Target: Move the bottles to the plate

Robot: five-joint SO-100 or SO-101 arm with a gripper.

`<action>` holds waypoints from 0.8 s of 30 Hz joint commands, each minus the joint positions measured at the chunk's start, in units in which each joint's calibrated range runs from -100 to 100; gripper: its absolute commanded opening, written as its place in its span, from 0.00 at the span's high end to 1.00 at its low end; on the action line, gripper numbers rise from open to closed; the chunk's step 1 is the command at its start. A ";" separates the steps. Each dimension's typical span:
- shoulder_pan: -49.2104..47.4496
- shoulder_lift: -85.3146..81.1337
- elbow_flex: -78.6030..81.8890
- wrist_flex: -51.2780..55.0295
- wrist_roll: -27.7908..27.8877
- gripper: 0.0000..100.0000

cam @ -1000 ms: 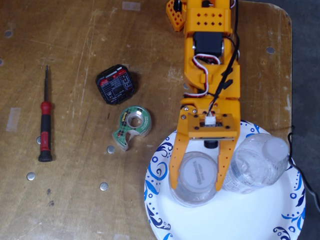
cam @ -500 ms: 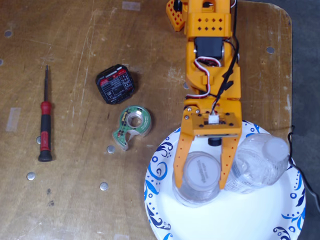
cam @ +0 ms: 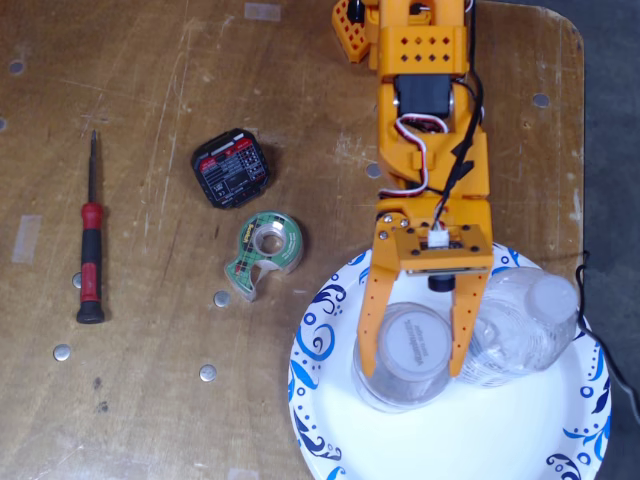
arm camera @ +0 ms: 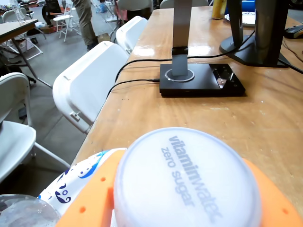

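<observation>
Both bottles look to be over the plate (cam: 330,400) already: the crinkled bottle (cam: 520,325) lies on its right part in the fixed view, and the capped bottle (cam: 412,350) stands upright beside it, clasped between the fingers of the gripper (cam: 412,368), so what seems left is letting go and pulling clear. The count: two bottles, one plate, and on the bench (cam: 150,100) one screwdriver (cam: 90,250), one tape dispenser (cam: 265,250), one black box (cam: 232,168)

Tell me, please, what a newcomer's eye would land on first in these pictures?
Likely the orange gripper, its fingers on either side of a white-capped bottle standing on the blue-patterned plate, with a second bottle lying just to its right in the fixed view. The wrist view shows the cap up close.
</observation>
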State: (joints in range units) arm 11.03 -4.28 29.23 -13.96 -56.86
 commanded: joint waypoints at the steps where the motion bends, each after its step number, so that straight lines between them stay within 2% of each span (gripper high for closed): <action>1: 0.56 -0.53 -0.31 -0.84 -0.10 0.97; 4: 0.67 -0.61 -0.31 -0.84 -0.10 0.96; 16: -0.95 -1.12 -1.12 -0.84 -0.26 0.71; 21: -1.16 -1.20 -1.48 -1.10 -0.47 0.69; 24: -1.27 -1.20 -0.49 -4.93 -0.47 0.69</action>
State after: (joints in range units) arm 9.66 -4.36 29.23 -15.83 -57.12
